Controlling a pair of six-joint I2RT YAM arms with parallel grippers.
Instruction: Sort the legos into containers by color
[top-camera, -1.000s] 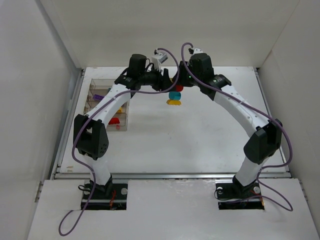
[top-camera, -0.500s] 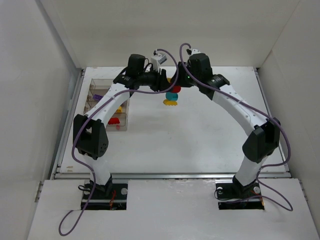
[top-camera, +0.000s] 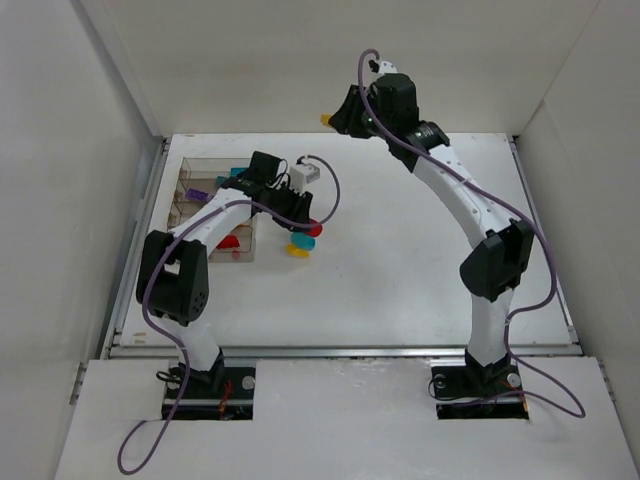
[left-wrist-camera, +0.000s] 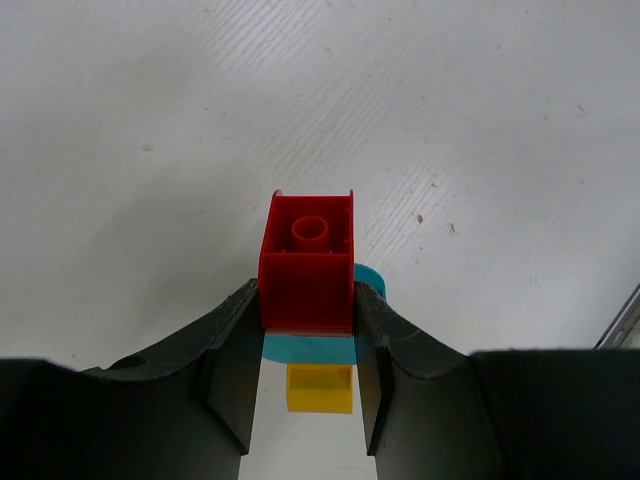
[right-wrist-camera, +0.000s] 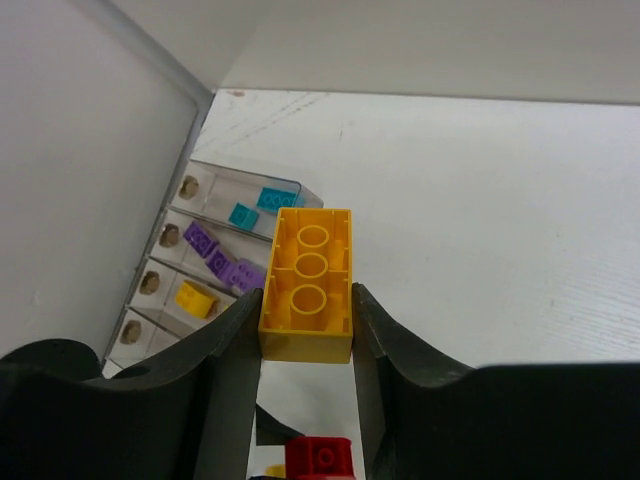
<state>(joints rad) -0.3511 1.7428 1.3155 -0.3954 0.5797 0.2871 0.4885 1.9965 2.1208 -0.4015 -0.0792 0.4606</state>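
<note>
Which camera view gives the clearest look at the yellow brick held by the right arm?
Right wrist: the yellow brick fills the centre between the fingers, its three hollow tubes plain. The top external view shows it only as a tiny speck; the left wrist view misses it.

A white counter (top-camera: 400, 280) lies under the left hand (left-wrist-camera: 305, 300), evenly lit with soft shadows. Plain white wall panels (top-camera: 300, 60) rise beyond the right hand (right-wrist-camera: 305, 300) and on both sides; a metal rail (top-camera: 340, 350) edges the counter's near side.
</note>
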